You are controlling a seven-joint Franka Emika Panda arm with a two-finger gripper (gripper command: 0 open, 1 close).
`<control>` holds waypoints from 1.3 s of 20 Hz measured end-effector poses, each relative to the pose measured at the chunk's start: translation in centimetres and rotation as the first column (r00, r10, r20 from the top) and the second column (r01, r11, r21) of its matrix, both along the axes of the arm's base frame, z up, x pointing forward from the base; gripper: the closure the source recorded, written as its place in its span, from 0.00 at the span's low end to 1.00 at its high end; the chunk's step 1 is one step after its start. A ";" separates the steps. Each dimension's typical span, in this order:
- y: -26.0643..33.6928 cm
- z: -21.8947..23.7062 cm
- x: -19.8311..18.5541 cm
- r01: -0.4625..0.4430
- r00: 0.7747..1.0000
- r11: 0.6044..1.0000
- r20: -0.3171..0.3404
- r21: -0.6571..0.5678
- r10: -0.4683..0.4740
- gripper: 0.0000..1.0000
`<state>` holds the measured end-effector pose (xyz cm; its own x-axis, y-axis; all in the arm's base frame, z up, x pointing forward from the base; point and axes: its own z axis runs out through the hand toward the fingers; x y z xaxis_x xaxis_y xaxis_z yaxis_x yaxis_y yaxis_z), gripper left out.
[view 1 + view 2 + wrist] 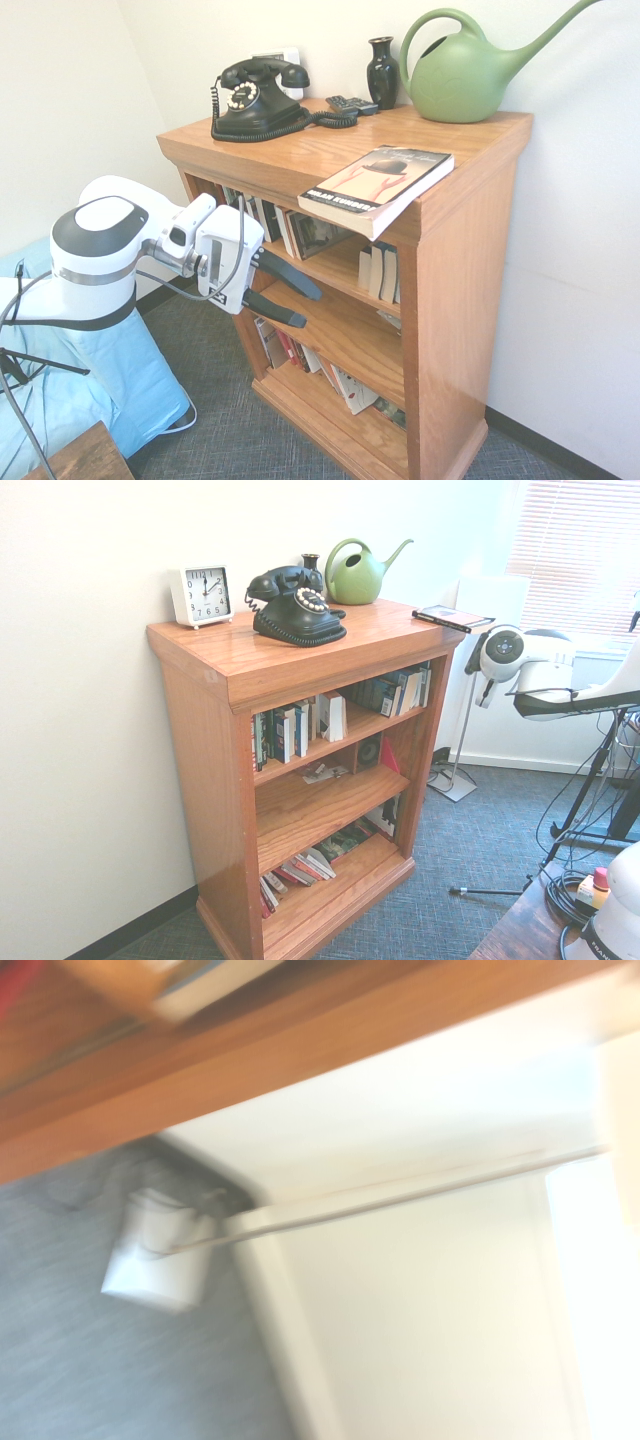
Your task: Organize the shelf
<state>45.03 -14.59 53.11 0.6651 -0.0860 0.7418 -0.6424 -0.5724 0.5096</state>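
The shelf (462, 262) is an oak-coloured wooden bookcase with three open tiers, also in the second exterior view (200, 742). A paperback book (378, 183) lies flat on its top and sticks out over the front edge; the second exterior view has it at the top's right corner (452, 617). My gripper (308, 306) hovers in front of the shelf's left side, level with the middle tier. It is open, with nothing between its dark fingers (290, 275). The wrist view is blurred and shows a wooden edge of the shelf (250, 1060), carpet and white wall.
On the top stand a black dial telephone (258, 100), a dark vase (382, 72), a green watering can (465, 75), a remote (352, 104) and a white clock (201, 595). Upright books (298, 730) fill the upper tier; fallen books (345, 385) lie in the lowest.
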 end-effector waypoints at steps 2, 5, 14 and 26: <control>0.3 2.0 0.4 -0.010 1.000 0.997 0.023 -0.074 0.011 0.00; 0.8 4.2 1.2 -0.036 0.998 0.984 0.043 -0.174 0.044 0.00; 2.5 6.1 5.0 -0.178 0.977 0.946 0.063 -0.272 0.202 0.00; -0.9 6.2 5.8 -0.338 0.930 0.906 0.060 -0.255 0.364 0.00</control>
